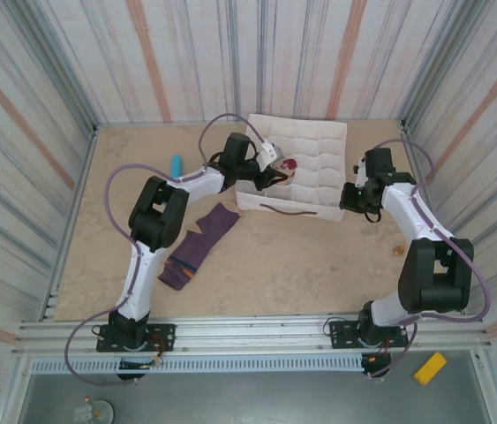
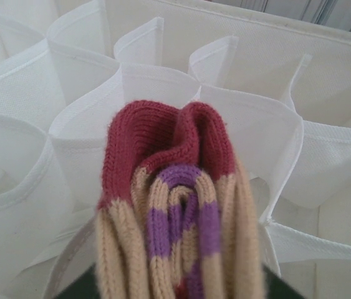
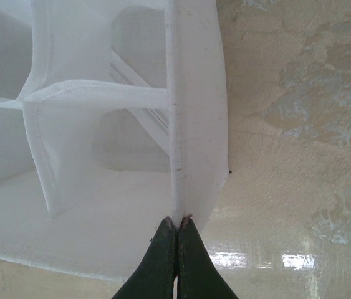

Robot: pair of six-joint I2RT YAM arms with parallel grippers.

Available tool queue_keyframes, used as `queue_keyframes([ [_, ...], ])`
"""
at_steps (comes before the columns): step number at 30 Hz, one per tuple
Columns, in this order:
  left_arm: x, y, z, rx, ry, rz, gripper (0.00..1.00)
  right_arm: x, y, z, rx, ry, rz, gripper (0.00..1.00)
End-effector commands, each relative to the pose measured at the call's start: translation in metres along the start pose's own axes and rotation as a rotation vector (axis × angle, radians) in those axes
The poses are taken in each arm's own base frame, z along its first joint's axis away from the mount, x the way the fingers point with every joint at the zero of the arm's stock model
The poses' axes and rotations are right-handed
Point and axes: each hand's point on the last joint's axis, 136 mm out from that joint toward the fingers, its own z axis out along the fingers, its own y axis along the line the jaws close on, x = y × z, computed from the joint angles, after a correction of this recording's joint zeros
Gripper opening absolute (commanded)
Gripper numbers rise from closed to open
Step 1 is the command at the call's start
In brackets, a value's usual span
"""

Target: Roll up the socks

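— Where is the rolled beige sock (image 2: 175,205)?
— At the left gripper (image 1: 272,168), over a left-side cell of the white divider box (image 1: 314,146). The sock hides the fingers, so I can't tell the grip.
— And the right gripper (image 3: 178,222)?
— Pressed together on the box's right wall. The purple sock (image 1: 199,240) lies flat on the table (image 1: 301,256), near-left of the box.

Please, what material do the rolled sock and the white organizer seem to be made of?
The rolled sock looks like knitted yarn, perhaps cotton or a blend: ribbed stitch rows and slight fuzz show, and the finish is matte. The organizer looks like thin white fabric, possibly non-woven: its cell walls bend softly, have hemmed edges, and are matte.
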Motion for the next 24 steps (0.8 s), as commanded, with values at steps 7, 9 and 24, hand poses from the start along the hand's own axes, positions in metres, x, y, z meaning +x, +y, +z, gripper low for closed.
queue_keyframes([
  [7,-0.022,0.002,-0.014,-0.069,0.016,0.068,0.71,0.012,-0.009,0.004,0.026,0.068,0.018,0.00],
  [9,-0.024,0.004,-0.017,-0.075,0.015,0.057,0.82,0.012,-0.008,0.005,0.024,0.071,0.019,0.00],
  [24,-0.103,0.026,-0.061,-0.135,-0.055,-0.063,0.99,-0.031,-0.006,0.016,0.049,0.053,0.073,0.00],
])
